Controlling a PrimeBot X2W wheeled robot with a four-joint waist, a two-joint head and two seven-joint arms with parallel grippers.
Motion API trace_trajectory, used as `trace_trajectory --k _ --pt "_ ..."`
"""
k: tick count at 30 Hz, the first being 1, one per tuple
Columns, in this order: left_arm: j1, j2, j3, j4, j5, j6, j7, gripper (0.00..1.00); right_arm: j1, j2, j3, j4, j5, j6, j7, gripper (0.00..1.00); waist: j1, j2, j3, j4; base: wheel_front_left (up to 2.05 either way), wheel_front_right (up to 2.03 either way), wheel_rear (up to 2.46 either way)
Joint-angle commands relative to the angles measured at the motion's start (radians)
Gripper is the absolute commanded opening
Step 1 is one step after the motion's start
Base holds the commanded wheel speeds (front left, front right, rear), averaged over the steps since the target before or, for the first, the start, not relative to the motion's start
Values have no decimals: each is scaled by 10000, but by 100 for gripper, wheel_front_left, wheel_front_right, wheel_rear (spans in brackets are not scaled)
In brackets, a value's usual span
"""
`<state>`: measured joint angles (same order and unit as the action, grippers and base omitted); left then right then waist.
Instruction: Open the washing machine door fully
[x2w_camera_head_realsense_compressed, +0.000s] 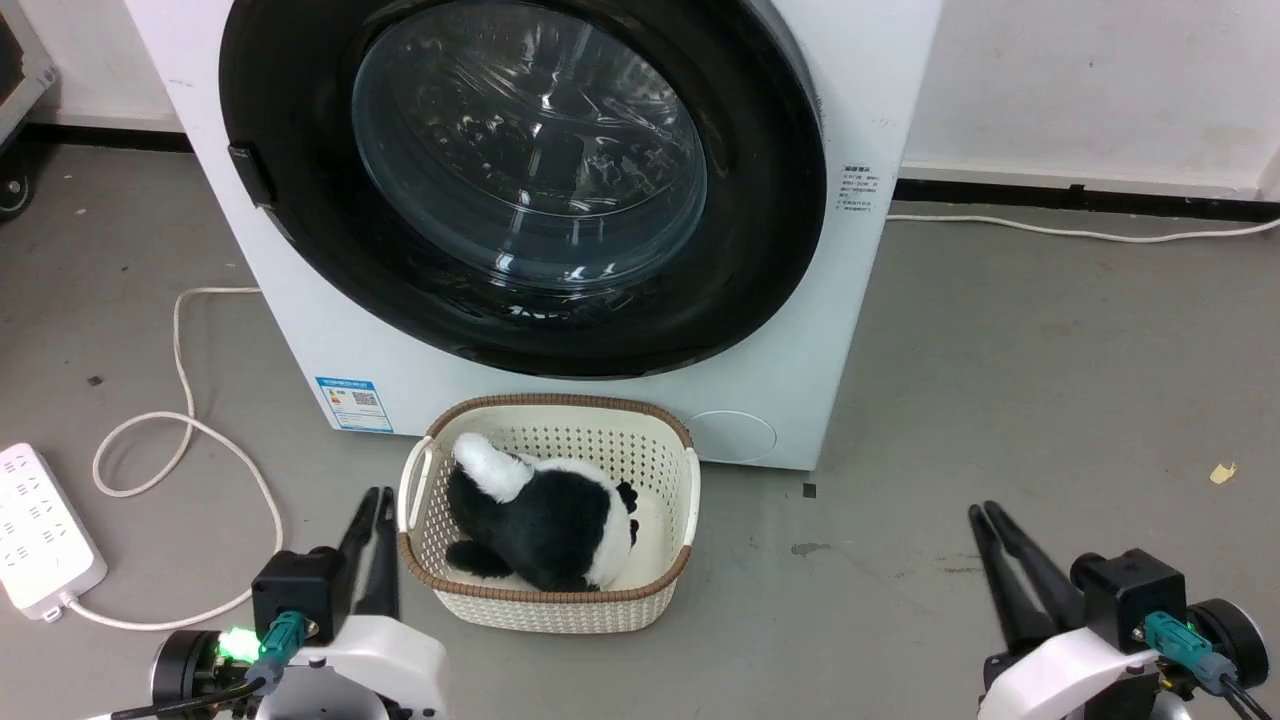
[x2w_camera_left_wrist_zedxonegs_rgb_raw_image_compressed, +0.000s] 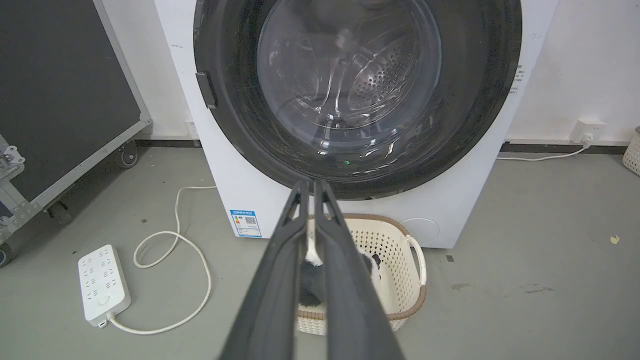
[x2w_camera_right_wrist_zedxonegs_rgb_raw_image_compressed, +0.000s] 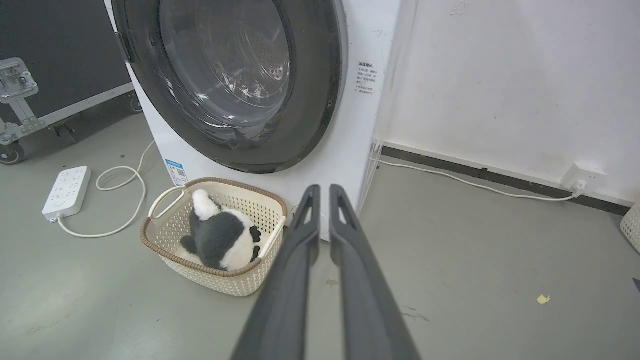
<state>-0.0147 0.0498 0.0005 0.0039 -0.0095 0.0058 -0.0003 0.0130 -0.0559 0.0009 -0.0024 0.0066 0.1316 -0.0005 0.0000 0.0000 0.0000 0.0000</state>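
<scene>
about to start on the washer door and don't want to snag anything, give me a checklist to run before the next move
1. Round glossy black washing machine door: shut against the white washing machine; ok to start.
2. Dark handle tab at the door's left edge: in view, nothing on it; ok.
3. Left gripper: empty, low, far from the tab; not ok.
4. Right gripper: empty, low; ok.
5. Cream perforated basket with black-and-white plush toy, below the door: swing clearance cannot tell.
</scene>
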Motion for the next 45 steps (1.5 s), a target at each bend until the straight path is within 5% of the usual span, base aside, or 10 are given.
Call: trace_trajectory --k 1,39,41,42,45 --pt "1 -2 -4 0 -3 0 -5 100 1 0 -2 0 6 0 -4 100 0 0 0 0 0 0 0" --pt "-648 3 -745 -174 -19 513 -787 100 -1328 -528 -276 -309 1308 -3 -618 100 0 0 1249 488 0 0 0" --pt "-690 3 -787 -191 -22 549 -829 100 -1503 -540 -337 -321 1532 -3 -573 26 0 0 1328 520 0 0 0" --pt "-709 3 -808 -199 -23 566 -850 100 -1590 -548 -367 -327 1644 -3 -548 0 0 0 1367 535 0 0 0" --pt "-769 4 -878 -213 -27 614 -912 100 -1847 -595 -441 -339 1948 -3 -477 0 0 0 1473 589 0 0 0"
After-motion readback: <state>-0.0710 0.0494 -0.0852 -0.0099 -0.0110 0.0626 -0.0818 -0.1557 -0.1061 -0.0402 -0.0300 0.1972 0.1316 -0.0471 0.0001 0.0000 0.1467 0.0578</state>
